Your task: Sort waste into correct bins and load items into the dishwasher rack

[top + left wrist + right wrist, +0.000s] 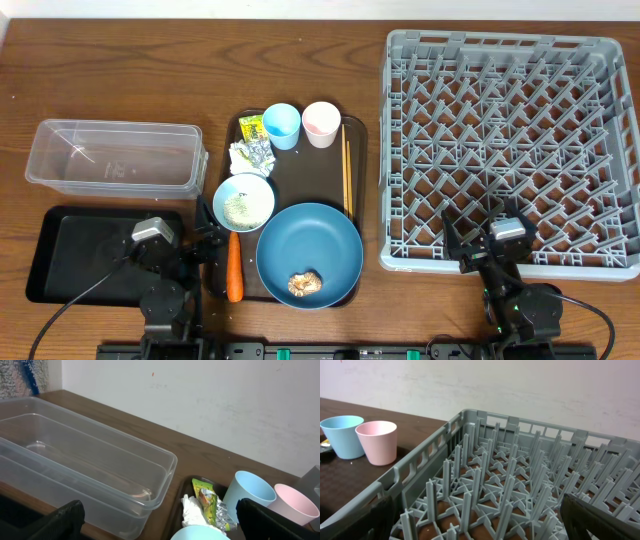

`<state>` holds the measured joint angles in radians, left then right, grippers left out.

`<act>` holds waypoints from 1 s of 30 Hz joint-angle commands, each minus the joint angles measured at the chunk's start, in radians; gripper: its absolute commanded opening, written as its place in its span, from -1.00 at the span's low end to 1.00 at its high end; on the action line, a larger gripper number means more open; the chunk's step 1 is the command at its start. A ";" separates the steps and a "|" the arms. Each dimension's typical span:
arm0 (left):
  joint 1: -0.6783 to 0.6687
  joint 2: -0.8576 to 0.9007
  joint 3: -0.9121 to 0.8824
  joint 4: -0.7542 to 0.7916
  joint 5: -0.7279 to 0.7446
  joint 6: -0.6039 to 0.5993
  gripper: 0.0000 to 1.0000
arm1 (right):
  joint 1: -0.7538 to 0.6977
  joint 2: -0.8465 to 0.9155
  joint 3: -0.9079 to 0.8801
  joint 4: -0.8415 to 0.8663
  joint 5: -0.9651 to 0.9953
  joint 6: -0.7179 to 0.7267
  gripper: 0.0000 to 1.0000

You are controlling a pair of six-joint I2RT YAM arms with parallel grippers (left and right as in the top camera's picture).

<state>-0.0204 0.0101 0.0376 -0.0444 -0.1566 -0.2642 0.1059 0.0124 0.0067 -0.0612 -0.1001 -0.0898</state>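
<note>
I see my left gripper (207, 238) raised at the near side of the surface (150, 60). It sits between the black tray (70, 262) and the brown serving tray (325, 180). Its fingers (65, 520) are wide apart and hold nothing.

My right gripper (490, 235) hangs over the near edge of the big grey rack (392, 150), which stands on the right. Its fingers (605, 520) are wide apart too, with nothing in them.

The clear tub (115, 125) is on the left, just behind the black tray.

The other things are all on the brown serving tray in the middle. The big blue plate (310, 240) is at the near end. The small brown lump (304, 284) lies on it, close to its front rim. The white-blue bowl (226, 186) is just beside the plate, to its back left, and the white rice (238, 208) is inside it. The orange carrot (234, 270) lies along the tray's left edge, just beside the plate.

The crumpled wrapper (250, 155) is right behind the bowl. The green-yellow packet (250, 127) is behind that, in the back left corner. Next to the packet stands the light blue cup (282, 125), and the pink cup (321, 123) stands to its right. Both cups have their mouths up.

The chopsticks (347, 170) lie close together along the tray's right side, running front to back
</note>
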 commanded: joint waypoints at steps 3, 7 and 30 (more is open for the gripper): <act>0.002 -0.005 -0.033 -0.013 0.003 0.009 0.96 | -0.008 -0.004 -0.001 -0.003 -0.005 0.011 0.99; 0.002 -0.005 -0.033 -0.013 0.003 0.009 0.96 | -0.008 -0.004 -0.001 0.003 0.013 -0.007 0.99; 0.002 0.155 0.292 -0.024 0.071 -0.005 0.96 | -0.008 0.662 0.570 -0.200 -0.208 0.399 0.98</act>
<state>-0.0204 0.0818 0.1707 -0.0105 -0.1043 -0.2729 0.1059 0.5228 0.4419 -0.2451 -0.2302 0.2848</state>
